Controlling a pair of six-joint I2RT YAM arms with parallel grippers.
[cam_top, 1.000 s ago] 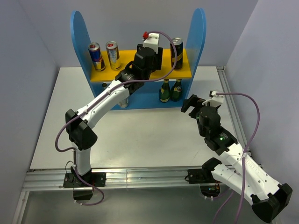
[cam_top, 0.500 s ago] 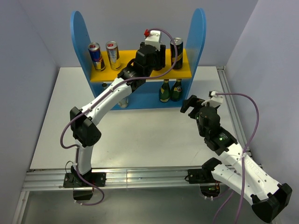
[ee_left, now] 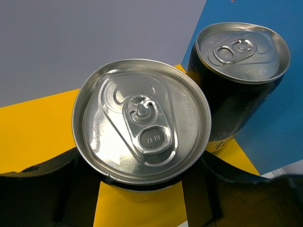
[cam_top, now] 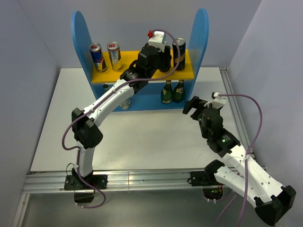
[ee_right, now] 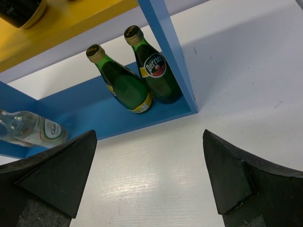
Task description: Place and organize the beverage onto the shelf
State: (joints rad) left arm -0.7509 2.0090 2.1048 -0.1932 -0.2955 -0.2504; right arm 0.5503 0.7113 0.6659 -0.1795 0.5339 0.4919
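My left gripper (ee_left: 142,191) is shut on a black-and-gold can (ee_left: 142,120), held upright over the yellow upper board (ee_left: 38,127) of the shelf (cam_top: 201,33). Close to its right stands a second black-and-gold can (ee_left: 241,71) (cam_top: 179,47), against the blue side panel. In the top view the wrist hides most of the held can. A blue-and-silver can (cam_top: 97,56) and a gold can (cam_top: 114,55) stand at the board's left end. My right gripper (ee_right: 149,175) is open above the white table, in front of the shelf's lower level, holding nothing.
Two green bottles (ee_right: 123,80) (ee_right: 154,66) stand on the lower level at its right end. A clear bottle (ee_right: 28,130) leans further left, partly under the left arm (cam_top: 124,103). Grey walls close in both sides of the table (cam_top: 142,137).
My left gripper has carried the can a little to the right along the upper board, closer to the second black-and-gold can. The right arm has not moved.
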